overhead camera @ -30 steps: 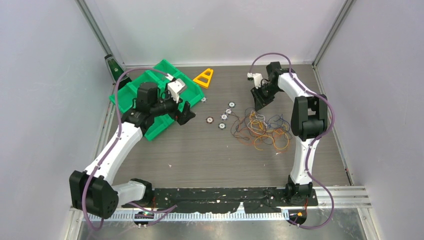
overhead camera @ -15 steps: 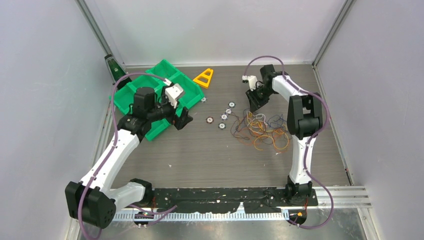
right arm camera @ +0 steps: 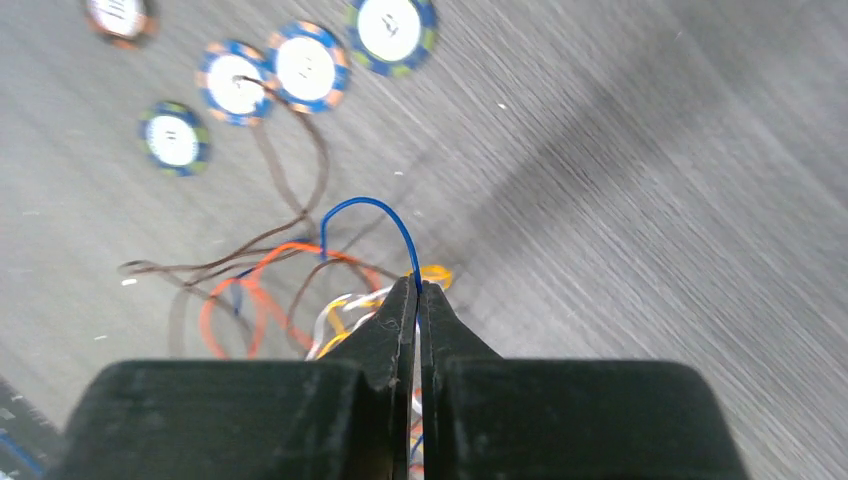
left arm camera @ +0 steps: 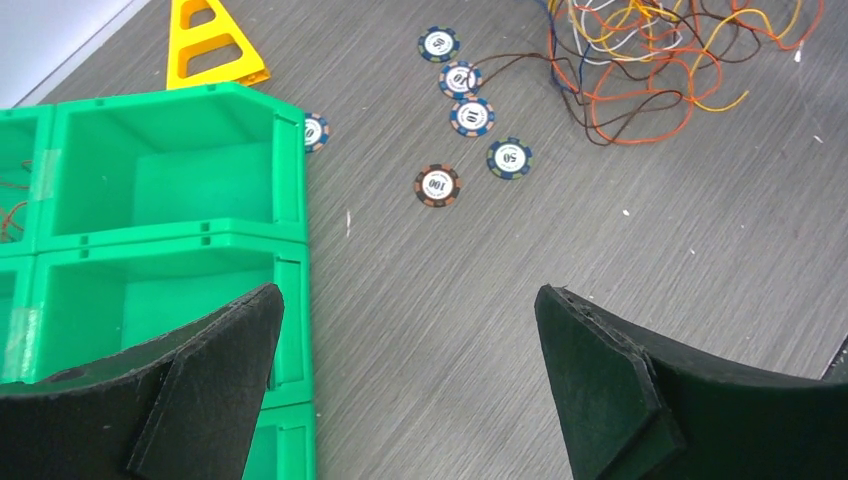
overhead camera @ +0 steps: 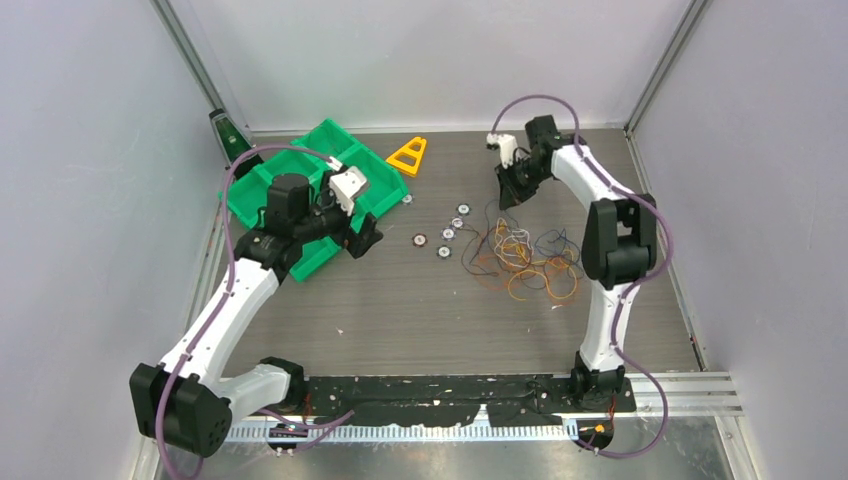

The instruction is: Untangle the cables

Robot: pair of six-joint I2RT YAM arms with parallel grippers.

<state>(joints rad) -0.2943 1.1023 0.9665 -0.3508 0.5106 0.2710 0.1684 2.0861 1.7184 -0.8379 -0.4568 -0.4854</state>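
The right hand is pinching shut on a blue cable. The other cables are lying in a messy bunch on the counter, near the round chips. The left hand is hanging wide open, holding nothing, by the green bins.

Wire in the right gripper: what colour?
The wire is blue; clearest in right wrist view.

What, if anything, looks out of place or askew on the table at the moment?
The green bin sits at an angle to the edges of the table, at rear left. Several chips lie loose between it and the tangled wires, and a brown strand reaches onto one.
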